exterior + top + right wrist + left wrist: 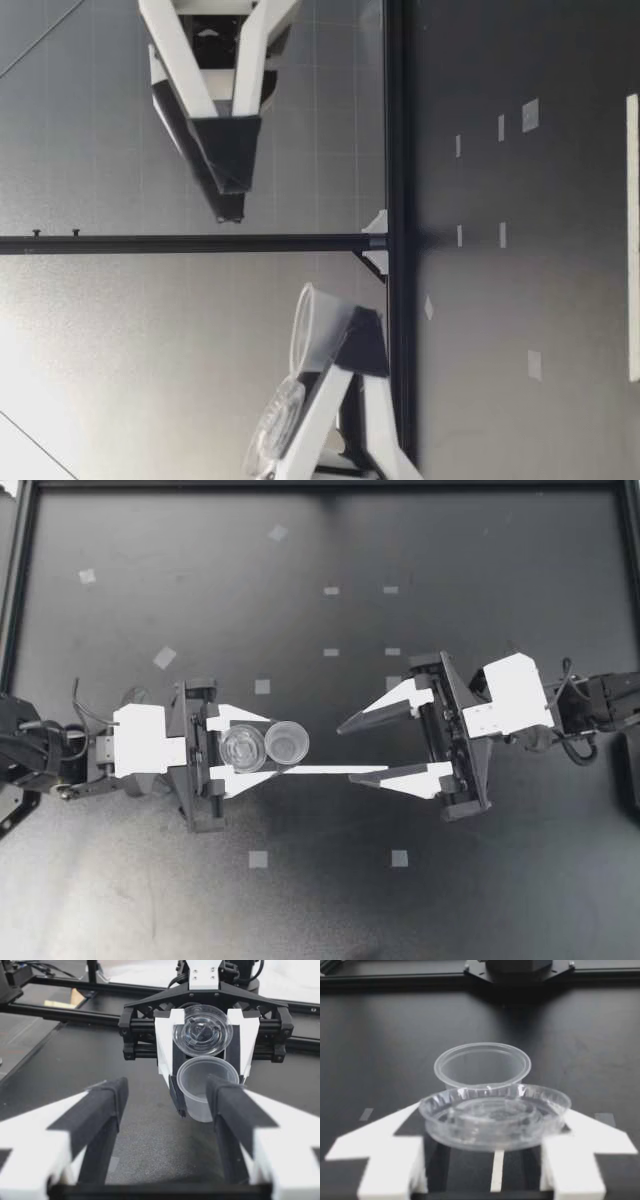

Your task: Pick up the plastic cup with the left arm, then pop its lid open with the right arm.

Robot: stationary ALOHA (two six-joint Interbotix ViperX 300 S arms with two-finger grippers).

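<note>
My left end effector [272, 746] is clamped on the clear cup [287, 743], pinching it at the tips so it hangs upright above the desk [480, 900], the lid [243, 748] resting across its 2 fingers [235, 718] behind (too wide to slip through), while my right end effector [346, 752] faces it, spread wide apart.

Our left gripper [275, 745] left of the table's [320, 910] middle, cup [287, 742] between its fingers, lid [243, 748] just behind the cup, atop those fingers, our right gripper [345, 753] opposite, near the cup, apart from it.
</note>
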